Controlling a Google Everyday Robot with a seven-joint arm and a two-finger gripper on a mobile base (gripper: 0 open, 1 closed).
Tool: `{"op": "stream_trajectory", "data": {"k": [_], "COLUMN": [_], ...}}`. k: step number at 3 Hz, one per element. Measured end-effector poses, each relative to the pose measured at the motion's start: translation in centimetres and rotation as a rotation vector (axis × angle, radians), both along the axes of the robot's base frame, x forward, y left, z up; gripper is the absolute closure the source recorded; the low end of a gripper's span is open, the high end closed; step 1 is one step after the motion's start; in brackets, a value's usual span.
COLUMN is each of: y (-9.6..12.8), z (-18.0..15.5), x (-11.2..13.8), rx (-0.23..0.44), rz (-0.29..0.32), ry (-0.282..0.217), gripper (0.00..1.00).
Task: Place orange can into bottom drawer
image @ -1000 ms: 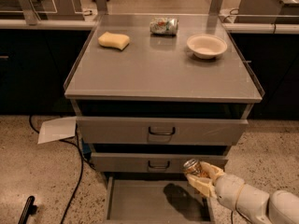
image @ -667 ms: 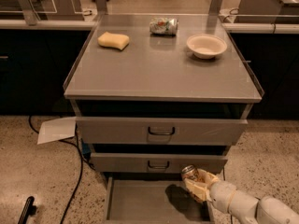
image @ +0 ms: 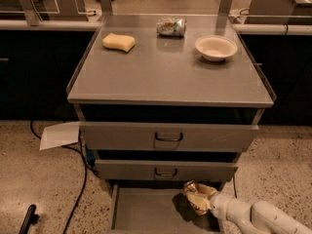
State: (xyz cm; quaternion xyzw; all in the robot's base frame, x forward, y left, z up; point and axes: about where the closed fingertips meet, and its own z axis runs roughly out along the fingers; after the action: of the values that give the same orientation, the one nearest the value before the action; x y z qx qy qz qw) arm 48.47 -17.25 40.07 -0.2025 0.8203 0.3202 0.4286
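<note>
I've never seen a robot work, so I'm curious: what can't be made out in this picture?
1. The orange can: camera view, mostly covered by the end effector holding it over the bottom drawer.
2. Front of the bottom drawer: cut off by the lower edge.
3. Inside of the top drawer: hidden under the cabinet top.

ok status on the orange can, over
Gripper low at front right, shut on orange can. Can held over right side of open bottom drawer, not yet released. Nothing seen blocking the drop.
</note>
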Motion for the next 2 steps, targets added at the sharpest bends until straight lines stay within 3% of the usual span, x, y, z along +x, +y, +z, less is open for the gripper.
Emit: {"op": "stream_trajectory", "data": {"k": [2], "y": [-0.2], "z": [-2.3], "x": [0.1], "rx": [-0.003], "rz": [-0.015], "ry": [0.031], "gripper": [1.0]}}
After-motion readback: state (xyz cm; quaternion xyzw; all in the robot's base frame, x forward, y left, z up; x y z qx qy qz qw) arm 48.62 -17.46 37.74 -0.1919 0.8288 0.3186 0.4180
